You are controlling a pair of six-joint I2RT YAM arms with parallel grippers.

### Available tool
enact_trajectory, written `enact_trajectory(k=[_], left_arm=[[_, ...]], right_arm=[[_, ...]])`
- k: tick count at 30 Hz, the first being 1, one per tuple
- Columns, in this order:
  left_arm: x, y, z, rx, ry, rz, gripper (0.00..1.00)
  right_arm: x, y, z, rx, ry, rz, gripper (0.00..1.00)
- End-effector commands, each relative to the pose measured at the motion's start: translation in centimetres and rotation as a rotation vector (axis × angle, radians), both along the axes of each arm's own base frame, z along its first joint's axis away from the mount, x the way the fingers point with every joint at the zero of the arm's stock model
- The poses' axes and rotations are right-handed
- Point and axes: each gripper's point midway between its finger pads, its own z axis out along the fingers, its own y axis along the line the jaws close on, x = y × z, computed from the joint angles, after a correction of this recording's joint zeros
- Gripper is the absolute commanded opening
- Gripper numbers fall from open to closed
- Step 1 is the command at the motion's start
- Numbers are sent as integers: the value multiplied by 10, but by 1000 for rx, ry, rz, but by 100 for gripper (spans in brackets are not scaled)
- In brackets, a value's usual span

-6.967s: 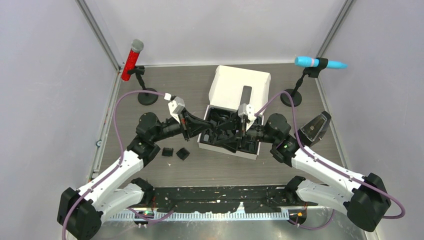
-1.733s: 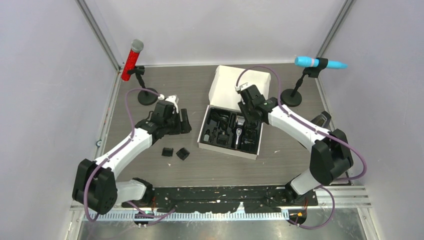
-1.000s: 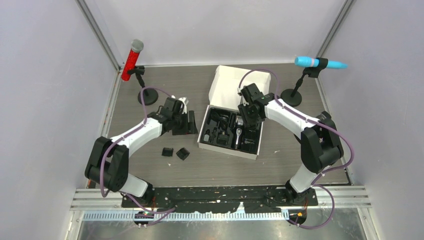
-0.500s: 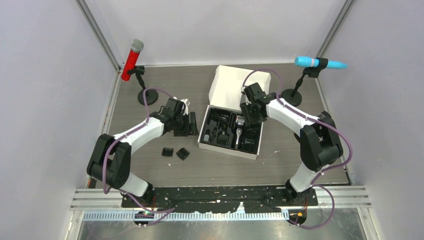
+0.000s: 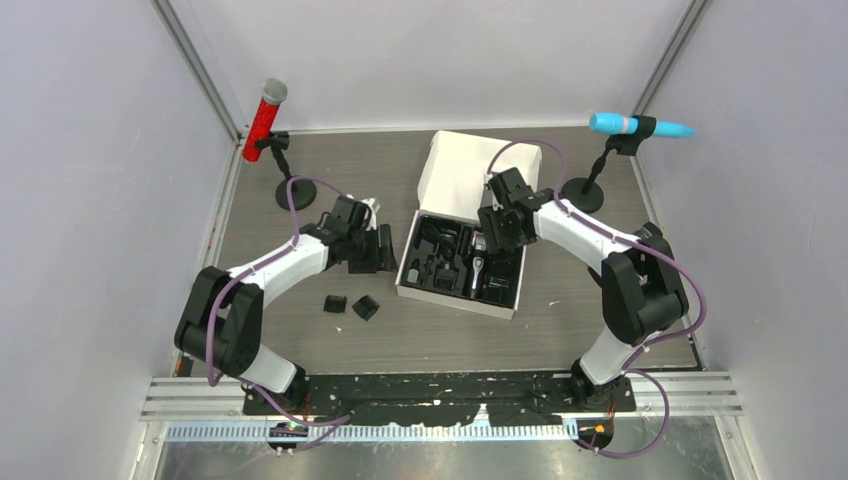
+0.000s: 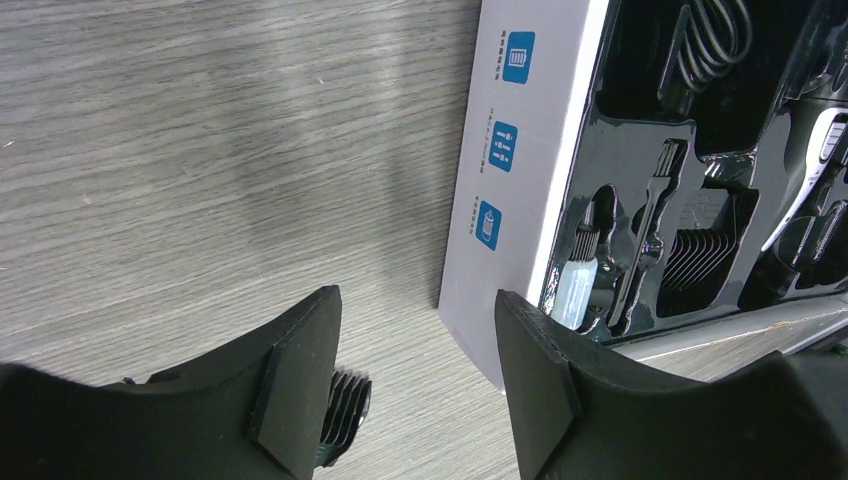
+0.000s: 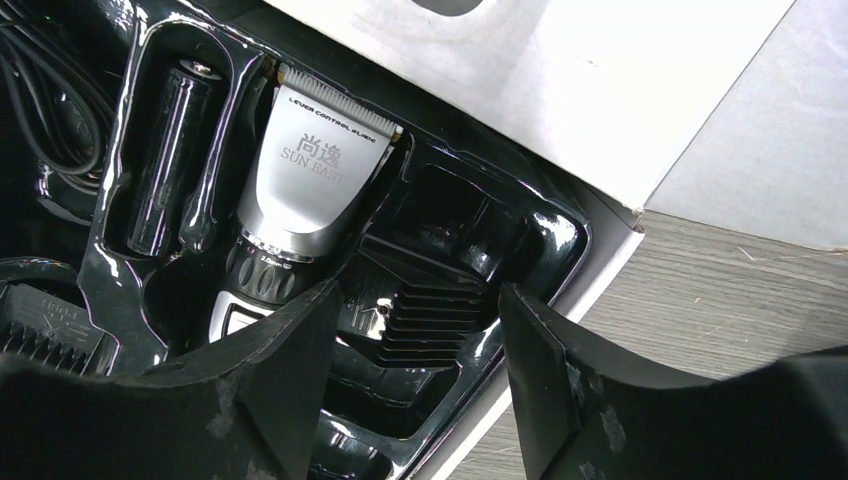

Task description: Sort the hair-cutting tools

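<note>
Top external view, read from my near edge outward. Closest to the arm bases, a first loose comb [image 5: 335, 304] and a second loose comb [image 5: 366, 308] lie side by side on the table [image 5: 560, 330], apart from both arms. Beyond them the left gripper [image 5: 378, 250] sits low over the table, just beside the left wall of the white box [image 5: 455, 302].

Left wrist view: its fingers [image 6: 300, 380] stand apart with only bare wood between them. One of the two loose combs lies on the table, half hidden behind the finger at the left of this view; I cannot tell whether they touch. The box wall stands just ahead of the other finger.

Inside the box the clipper [image 5: 479, 262] lies lengthwise, right of centre. The right gripper [image 5: 497, 228] hangs over its far end.

Right wrist view: these fingers [image 7: 570, 390] are parted and grip nothing. The clipper's silver head rests in its recess of the black tray [image 7: 560, 235], just ahead of the finger at the left of this view and untouched. A seated comb [image 7: 430, 315] fills the neighbouring compartment, in line with the gap. A black cylinder [image 7: 170, 160] occupies the slot on the head's other side.

Farthest out are the box lid [image 5: 478, 170], the red microphone [image 5: 265, 122] and the blue microphone [image 5: 640, 125].
</note>
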Motion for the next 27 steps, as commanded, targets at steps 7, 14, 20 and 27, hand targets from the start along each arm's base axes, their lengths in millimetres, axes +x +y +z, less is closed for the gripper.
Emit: enact_trajectory(k=[7, 14, 20, 27], left_arm=[[6, -16, 16, -72, -33, -23, 60], [6, -16, 17, -75, -36, -22, 60], [6, -16, 17, -75, -36, -22, 60], [5, -15, 16, -72, -34, -21, 60]], right_arm=[[-10, -4, -2, 13, 6, -31, 52], [-3, -4, 13, 32, -57, -45, 46], [5, -8, 32, 64, -134, -75, 41], [10, -17, 34, 120, -163, -116, 31]])
